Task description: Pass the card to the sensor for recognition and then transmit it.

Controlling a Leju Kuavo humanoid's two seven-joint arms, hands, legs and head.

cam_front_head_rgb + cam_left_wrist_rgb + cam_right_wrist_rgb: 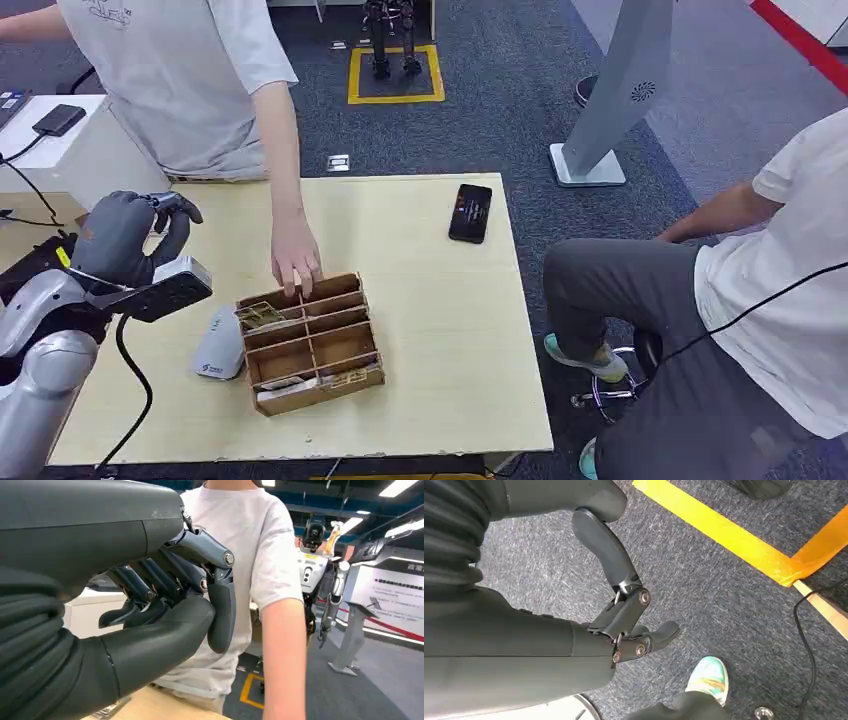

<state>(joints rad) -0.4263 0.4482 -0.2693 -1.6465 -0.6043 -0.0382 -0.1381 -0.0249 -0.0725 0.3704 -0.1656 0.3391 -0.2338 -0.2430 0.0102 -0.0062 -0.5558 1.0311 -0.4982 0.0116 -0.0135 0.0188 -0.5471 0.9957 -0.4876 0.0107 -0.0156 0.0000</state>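
My left hand (130, 240) is raised over the table's left edge, fingers curled in against the thumb, and I see no card in it. In the left wrist view the curled fingers (165, 595) hold nothing. A white sensor (218, 345) lies on the table below and right of that hand. Beside it stands a wooden divided box (310, 343) with cards (260, 315) in its compartments. A person's hand (295, 260) touches the box's far rim. My right hand (624, 615) hangs over the carpet, fingers loosely bent and holding nothing.
A black phone (470, 212) lies at the table's far right. One person stands behind the table (440, 330); another sits close to its right edge (780, 300). A cable (135, 380) hangs from my left wrist. Yellow floor tape (724, 530) and a shoe (709, 677) lie under my right hand.
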